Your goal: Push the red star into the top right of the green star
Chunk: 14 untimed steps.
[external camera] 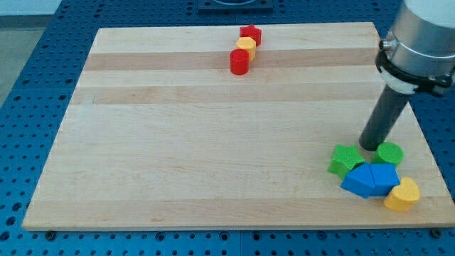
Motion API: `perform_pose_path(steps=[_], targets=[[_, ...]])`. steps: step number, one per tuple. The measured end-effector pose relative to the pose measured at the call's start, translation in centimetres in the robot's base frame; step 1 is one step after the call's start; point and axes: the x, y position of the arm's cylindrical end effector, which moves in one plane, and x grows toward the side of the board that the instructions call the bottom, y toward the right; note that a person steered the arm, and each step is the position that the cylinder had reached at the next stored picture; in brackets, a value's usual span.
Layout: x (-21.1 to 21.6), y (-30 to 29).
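The red star lies at the view's top centre, near the board's far edge. The green star lies at the view's lower right. My tip rests on the board just to the upper right of the green star, between it and a green round block. The red star is far from my tip, up and to the left.
A yellow block and a red cylinder sit in a row just below the red star. Two blue blocks and a yellow heart cluster below the green blocks, near the wooden board's lower right corner.
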Motion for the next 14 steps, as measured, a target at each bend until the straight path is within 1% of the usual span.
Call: perform_pose_path(steps=[1,2,3,4,6,8,9,11,12,13,14], targets=[[1.6,0.0],[1.4,0.0],[-1.6,0.0],[-6.0,-0.3],[-17.0,-1.1],[-30.8,-8.2],[-31.3,-11.3],[-31.1,-20.2],[-30.5,-21.1],[-29.3,-19.2],[-26.7,-18.2]])
